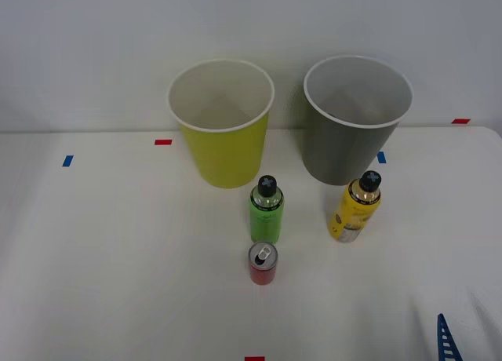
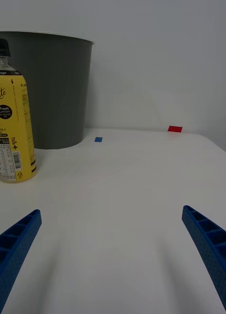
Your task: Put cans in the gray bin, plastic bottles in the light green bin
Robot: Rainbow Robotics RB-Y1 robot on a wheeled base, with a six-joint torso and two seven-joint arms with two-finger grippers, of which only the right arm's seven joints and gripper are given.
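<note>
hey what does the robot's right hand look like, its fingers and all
The right hand has two blue fingers, long and tapering, with a ribbed, cell-like pattern behind their inner faces. In the front view a blue ribbed fingertip pokes in over the white table. No cables or markings show on them.

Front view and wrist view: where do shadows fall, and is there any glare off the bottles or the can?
Front view: soft even light; faint shadows beside the green bottle, yellow bottle and red can, whose silver top shines a little. Right wrist view: the open right gripper casts two pale streaks on the table; the gray bin is dark and matte, without glare.
</note>
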